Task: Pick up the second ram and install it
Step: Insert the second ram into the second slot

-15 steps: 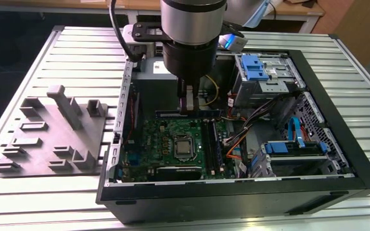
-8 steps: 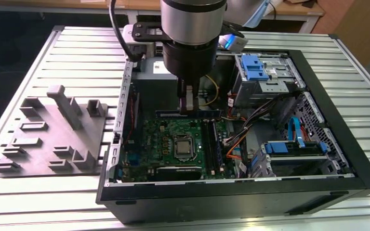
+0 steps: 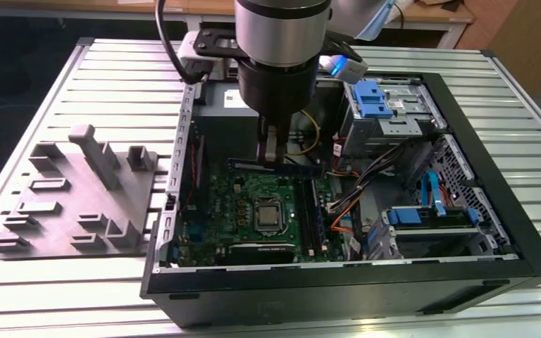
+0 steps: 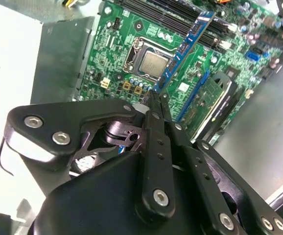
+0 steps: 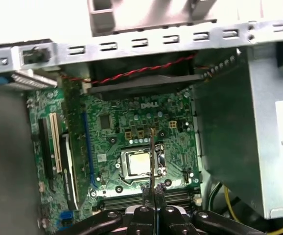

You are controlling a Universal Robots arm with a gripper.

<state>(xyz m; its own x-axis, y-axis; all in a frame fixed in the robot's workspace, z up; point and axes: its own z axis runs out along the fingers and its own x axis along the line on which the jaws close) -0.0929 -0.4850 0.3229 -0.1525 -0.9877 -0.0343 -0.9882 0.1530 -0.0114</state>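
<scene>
Pinches the second ram in the black metal gripper, above the green motherboard. Reads as a flat blue strip in the second wrist view, a thin edge-on line in the first wrist view.

One arm with one gripper. One slatted table. One open computer case. One green motherboard, one processor, one ram. Two blue drive caddies. One grey fixture.
</scene>
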